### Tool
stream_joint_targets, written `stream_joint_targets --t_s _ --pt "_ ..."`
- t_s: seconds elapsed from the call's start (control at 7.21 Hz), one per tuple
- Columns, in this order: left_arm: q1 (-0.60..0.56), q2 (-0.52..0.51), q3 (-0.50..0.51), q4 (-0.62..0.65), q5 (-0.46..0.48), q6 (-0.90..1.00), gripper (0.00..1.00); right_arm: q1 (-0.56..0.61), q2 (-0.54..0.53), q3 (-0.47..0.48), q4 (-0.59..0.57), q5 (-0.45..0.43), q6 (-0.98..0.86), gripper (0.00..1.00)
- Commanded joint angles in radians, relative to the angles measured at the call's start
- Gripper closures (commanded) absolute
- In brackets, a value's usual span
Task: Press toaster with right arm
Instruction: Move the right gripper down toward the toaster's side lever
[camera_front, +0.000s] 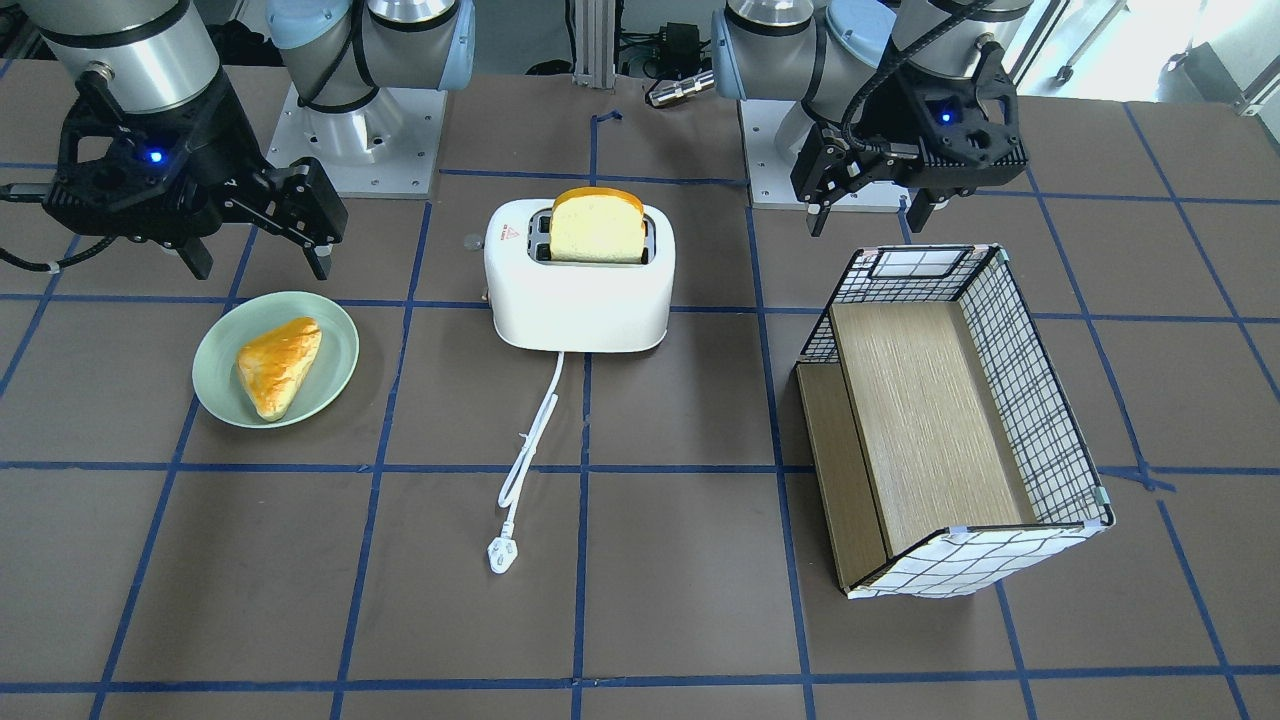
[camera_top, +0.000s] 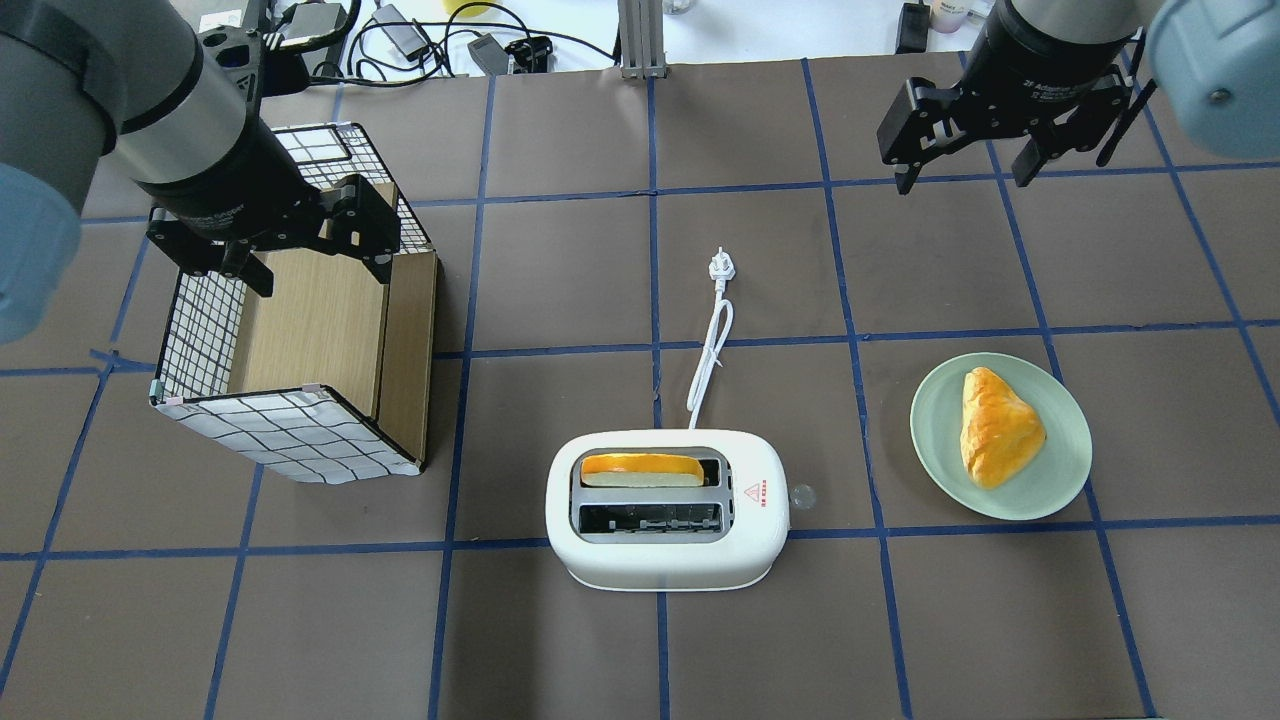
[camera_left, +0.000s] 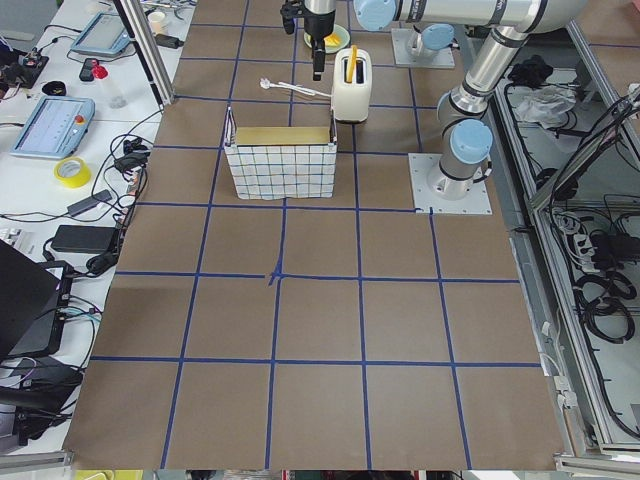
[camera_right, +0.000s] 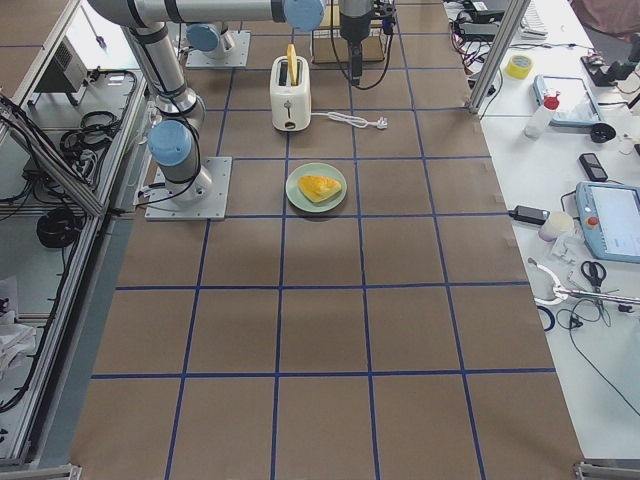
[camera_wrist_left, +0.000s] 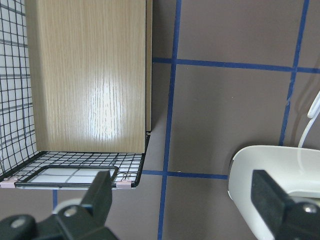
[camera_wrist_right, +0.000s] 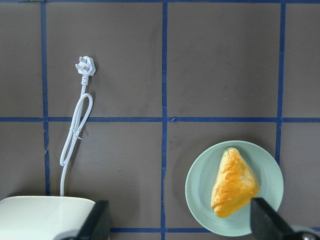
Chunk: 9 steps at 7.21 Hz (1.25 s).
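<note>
The toaster (camera_top: 668, 510) is sitting near the middle of the table (camera_top: 560, 300). A bread slice (camera_top: 640, 468) is standing in the toaster's slot farther from the robot. The cord (camera_top: 712, 345) is trailing from the toaster away from the robot, ending in the plug (camera_top: 720, 266). On the toaster's robot-right side a plate (camera_top: 1065, 470) is lying, carrying a pastry (camera_top: 997, 427). On its robot-left side the basket (camera_top: 280, 440) is resting, well apart.

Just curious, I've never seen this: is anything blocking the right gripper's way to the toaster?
Nothing visible does. The right gripper hangs open over bare table; the plate lies aside from its line to the toaster.
</note>
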Motion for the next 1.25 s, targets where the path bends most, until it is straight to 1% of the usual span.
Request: stream_joint_targets --t_s 0.0,0.97,1.11 --pt "0.000 0.000 0.000 0.000 0.000 0.000 0.00 0.000 0.000 0.000 0.001 -0.002 0.000 0.00" --pt "0.000 0.000 0.000 0.000 0.000 0.000 0.00 0.000 -0.002 0.000 0.005 -0.005 0.002 0.00" --pt "0.000 0.000 0.000 0.000 0.000 0.000 0.00 0.000 -0.008 -0.001 0.083 -0.006 0.014 0.00"
